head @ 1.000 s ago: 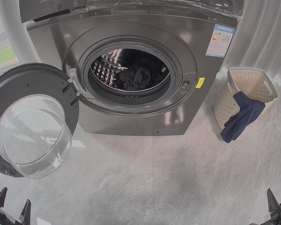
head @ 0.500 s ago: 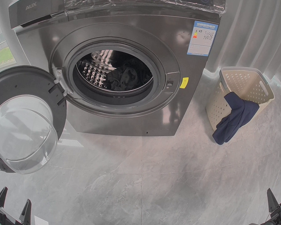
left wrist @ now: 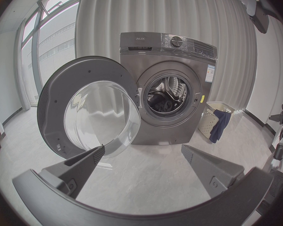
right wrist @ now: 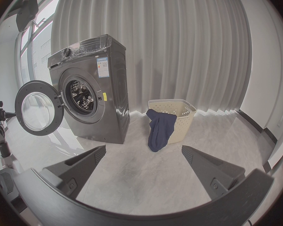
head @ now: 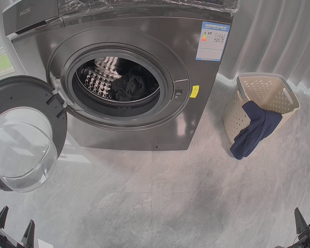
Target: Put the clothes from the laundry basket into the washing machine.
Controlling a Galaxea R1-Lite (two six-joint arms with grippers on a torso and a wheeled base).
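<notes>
A grey washing machine point(head: 127, 28) point(left wrist: 166, 51) point(right wrist: 116, 79) stands ahead with its round door point(head: 20, 135) point(left wrist: 85, 107) point(right wrist: 37, 107) swung wide open to the left. Dark clothes point(head: 132, 86) point(left wrist: 163, 105) lie inside the drum. To its right sits a cream laundry basket point(head: 265, 90) point(left wrist: 209, 123) point(right wrist: 179, 110) with a navy garment point(head: 253, 130) point(left wrist: 220, 124) point(right wrist: 160, 127) draped over its front rim down to the floor. My left gripper point(head: 14, 223) point(left wrist: 143, 153) is open and empty, low at the near left. My right gripper point(head: 308, 212) point(right wrist: 143, 153) is open and empty, low at the near right.
Grey tiled floor point(head: 162, 197) stretches between me and the machine. A pleated white curtain point(head: 282, 35) runs along the wall behind the basket. Windows point(left wrist: 47, 47) are on the left side.
The whole head view has shifted: the machine and basket now sit further left, so the camera moved. Neither gripper has changed place in the view.
</notes>
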